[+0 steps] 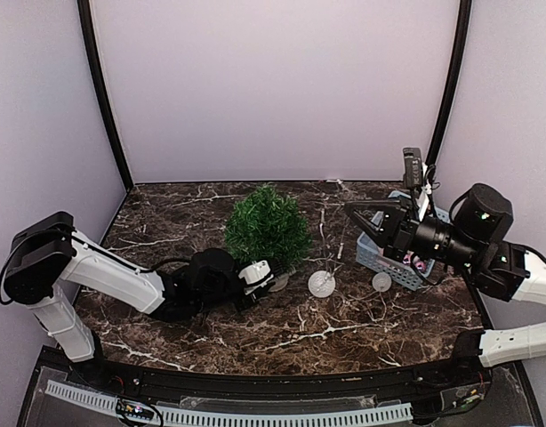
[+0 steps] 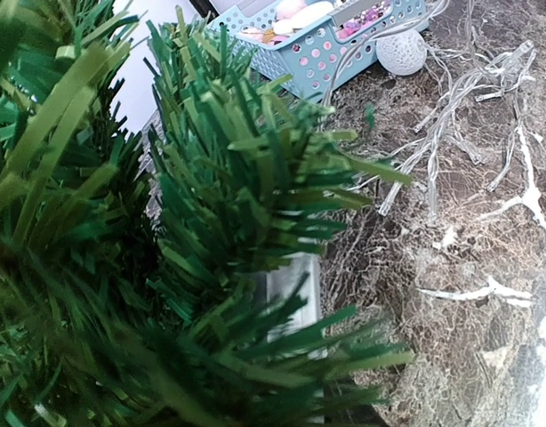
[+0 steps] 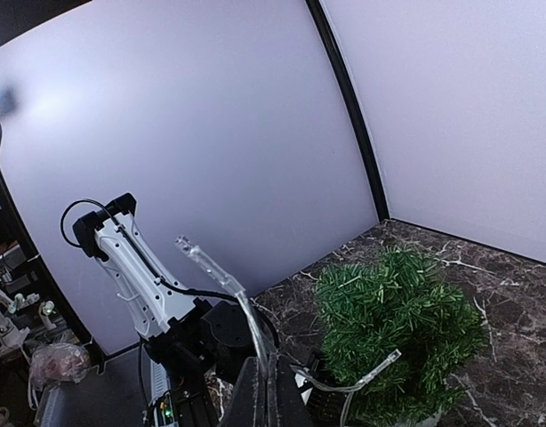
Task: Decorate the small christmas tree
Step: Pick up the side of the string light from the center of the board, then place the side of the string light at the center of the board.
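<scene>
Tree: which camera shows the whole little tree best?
Top external. It shows the tree in its whole shape from above. Right wrist cuts off its base at the picture's edge; left wrist is so close that only needles show.

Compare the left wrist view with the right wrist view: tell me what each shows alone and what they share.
Only the left wrist: the blue basket of ornaments, a white ball beside it, and light string lying on the table. Only the right wrist: the left arm and a clear strand rising from the right pincer. Both: the small christmas tree and the marble table.
</scene>
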Action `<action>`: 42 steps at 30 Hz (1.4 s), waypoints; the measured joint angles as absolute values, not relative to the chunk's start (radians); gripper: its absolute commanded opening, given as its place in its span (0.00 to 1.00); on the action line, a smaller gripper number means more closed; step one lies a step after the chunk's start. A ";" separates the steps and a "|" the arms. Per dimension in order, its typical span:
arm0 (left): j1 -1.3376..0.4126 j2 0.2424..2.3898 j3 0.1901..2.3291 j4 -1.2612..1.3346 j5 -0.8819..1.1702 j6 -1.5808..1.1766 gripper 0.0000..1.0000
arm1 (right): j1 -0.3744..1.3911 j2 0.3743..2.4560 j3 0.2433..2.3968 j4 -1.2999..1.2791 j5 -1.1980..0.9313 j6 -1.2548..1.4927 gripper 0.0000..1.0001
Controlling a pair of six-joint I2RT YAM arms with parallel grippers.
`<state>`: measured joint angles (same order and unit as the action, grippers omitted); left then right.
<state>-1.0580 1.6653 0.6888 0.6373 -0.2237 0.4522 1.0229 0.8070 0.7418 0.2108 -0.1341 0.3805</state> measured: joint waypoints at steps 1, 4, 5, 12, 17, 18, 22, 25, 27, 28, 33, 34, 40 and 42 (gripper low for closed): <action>-1.057 1.665 0.689 0.637 -0.223 0.450 0.31 | 1.023 0.805 0.742 0.211 -0.134 0.381 0.00; -1.057 1.665 0.688 0.637 -0.216 0.436 0.31 | 1.023 0.796 0.742 0.210 -0.126 0.383 0.00; -1.057 1.664 0.686 0.636 -0.213 0.431 0.31 | 1.023 0.792 0.742 0.208 -0.119 0.382 0.00; -1.057 1.559 0.597 0.597 -0.189 0.358 0.32 | 1.023 0.793 0.805 0.092 -0.041 0.344 0.00; -1.057 1.485 0.537 0.573 -0.183 0.295 0.32 | 1.023 0.810 0.855 0.038 0.028 0.318 0.00; -1.057 1.479 0.530 0.570 -0.183 0.281 0.32 | 1.023 0.817 0.864 0.031 0.046 0.316 0.00; -1.057 1.481 0.514 0.565 -0.187 0.244 0.31 | 1.023 0.863 0.905 -0.007 0.131 0.315 0.00; -1.057 1.487 0.498 0.569 -0.198 0.218 0.31 | 1.023 0.910 0.930 -0.030 0.203 0.318 0.00; -1.057 1.492 0.481 0.573 -0.206 0.198 0.31 | 1.023 0.941 0.947 -0.056 0.254 0.323 0.00; -1.057 1.494 0.473 0.576 -0.209 0.190 0.31 | 1.019 0.955 0.955 -0.068 0.276 0.326 0.00; -1.057 1.496 0.432 0.598 -0.225 0.141 0.31 | 0.978 1.000 0.981 -0.107 0.318 0.340 0.00; -1.057 1.495 0.426 0.604 -0.226 0.132 0.31 | 0.969 1.003 0.986 -0.113 0.318 0.342 0.00; -1.057 1.450 0.404 0.618 -0.229 0.096 0.31 | 0.949 0.996 1.023 -0.131 0.298 0.332 0.00; -1.057 1.433 0.403 0.622 -0.229 0.091 0.31 | 0.948 0.979 1.027 -0.132 0.270 0.321 0.00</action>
